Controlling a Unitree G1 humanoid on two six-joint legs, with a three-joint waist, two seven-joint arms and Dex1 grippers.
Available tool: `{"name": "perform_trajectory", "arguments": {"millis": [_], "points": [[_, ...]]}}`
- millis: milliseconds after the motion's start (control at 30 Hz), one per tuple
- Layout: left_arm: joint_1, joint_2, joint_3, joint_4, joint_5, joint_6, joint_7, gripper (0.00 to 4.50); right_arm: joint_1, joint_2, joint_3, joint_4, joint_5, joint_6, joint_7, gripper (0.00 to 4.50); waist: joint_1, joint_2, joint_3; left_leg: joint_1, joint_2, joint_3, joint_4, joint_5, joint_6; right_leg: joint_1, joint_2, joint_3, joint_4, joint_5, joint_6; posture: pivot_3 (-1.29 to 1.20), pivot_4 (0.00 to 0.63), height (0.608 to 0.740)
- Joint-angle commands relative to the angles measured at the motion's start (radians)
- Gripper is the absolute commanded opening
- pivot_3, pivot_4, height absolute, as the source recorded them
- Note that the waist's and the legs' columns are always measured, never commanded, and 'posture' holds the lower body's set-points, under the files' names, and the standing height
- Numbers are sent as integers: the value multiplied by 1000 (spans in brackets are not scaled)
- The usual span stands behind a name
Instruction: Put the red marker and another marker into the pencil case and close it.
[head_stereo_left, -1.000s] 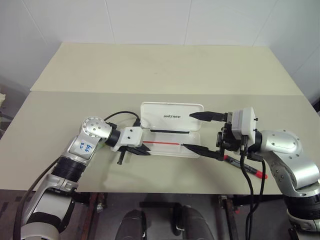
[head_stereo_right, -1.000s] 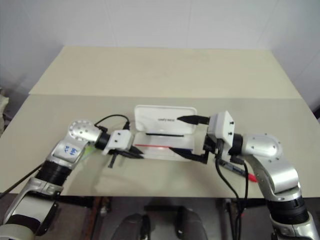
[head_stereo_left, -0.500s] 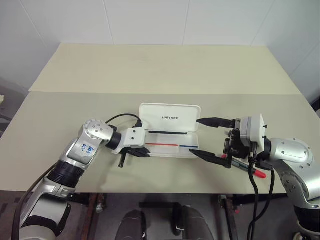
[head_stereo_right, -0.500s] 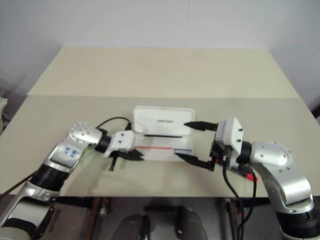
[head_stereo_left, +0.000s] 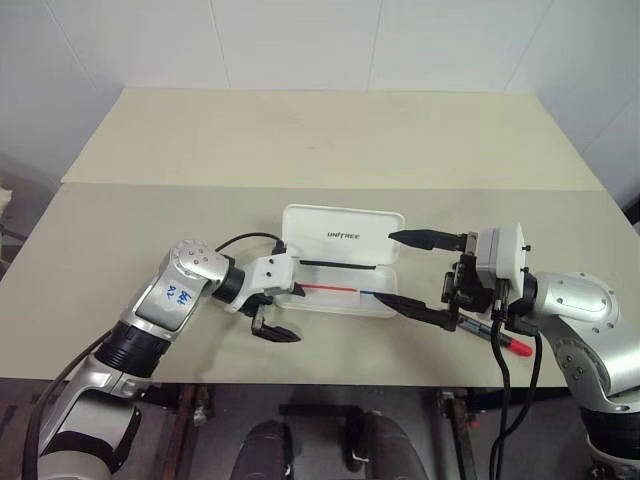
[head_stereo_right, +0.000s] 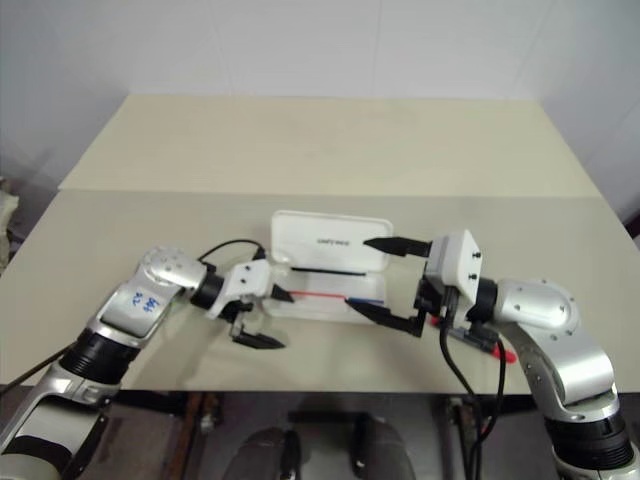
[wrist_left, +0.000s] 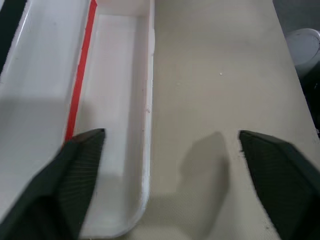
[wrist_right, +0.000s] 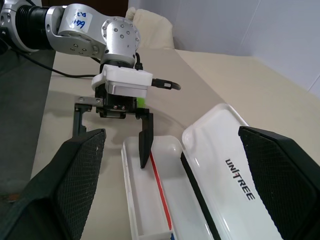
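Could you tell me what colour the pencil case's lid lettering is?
Dark, on the white pencil case lid; clearest in the right wrist view.

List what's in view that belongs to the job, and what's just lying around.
Job:
- pencil case, open
- red marker, on the table under the right arm
- green marker, a sliver showing behind the left claw's mount
- left claw, open
- right claw, open

Lying about:
- table
- pale bundle past the table's edge, can't tell what

Left claw (head_stereo_left: 283, 312) and right claw (head_stereo_left: 400, 268) both spread wide
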Motion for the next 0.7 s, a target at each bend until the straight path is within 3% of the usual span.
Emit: {"name": "perform_trajectory", "arguments": {"millis": [33, 700], "points": [[-4, -15, 36, -36, -29, -7, 39, 4454, -12, 14, 8, -10, 1, -20, -1, 4500, 0, 0, 0, 0, 0, 0, 0, 0, 0, 0, 0, 0, 0, 0, 0, 0, 150, 740], [10, -9, 68, -23, -119, -65, 22, 4454, -29, 27, 16, 9, -2, -27, -3, 4500, 0, 0, 0, 0, 0, 0, 0, 0, 0, 0, 0, 0, 0, 0, 0, 0, 150, 740]]}}
